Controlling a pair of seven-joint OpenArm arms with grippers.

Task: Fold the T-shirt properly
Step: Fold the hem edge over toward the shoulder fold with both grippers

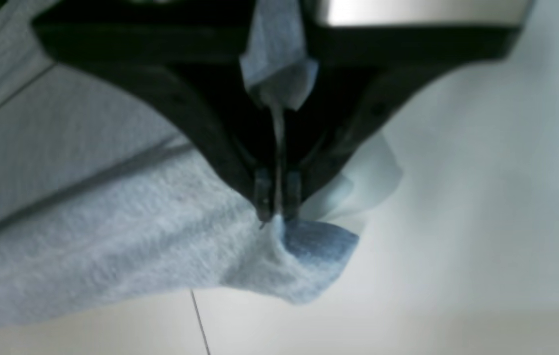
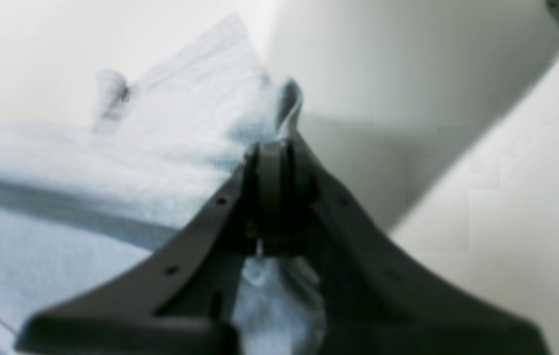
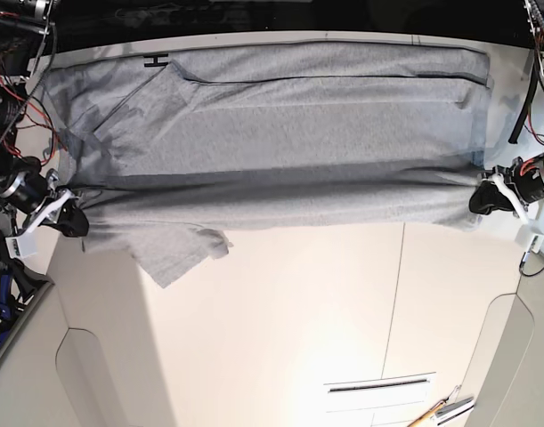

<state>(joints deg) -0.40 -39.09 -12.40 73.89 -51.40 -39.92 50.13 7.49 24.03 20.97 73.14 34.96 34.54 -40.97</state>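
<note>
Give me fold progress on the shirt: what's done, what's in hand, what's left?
Done: the T-shirt lies spread across the table, and both grippers have hold of the near long edge. In hand: the left gripper and right gripper are shut on that edge at opposite ends, stretching it taut. Left: carrying it over, the near sleeve hanging loose, and the remaining folds. Early stage.

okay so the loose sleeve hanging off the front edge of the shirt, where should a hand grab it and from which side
Grip the sleeve at its free hem corner, coming in from the bare table in front of it. That flap lies flat and spread past the T-shirt fold, pointing toward the open table, so its edge is exposed there. Both the left hand and the right hand are already clamped on the shirt's ends.
</note>
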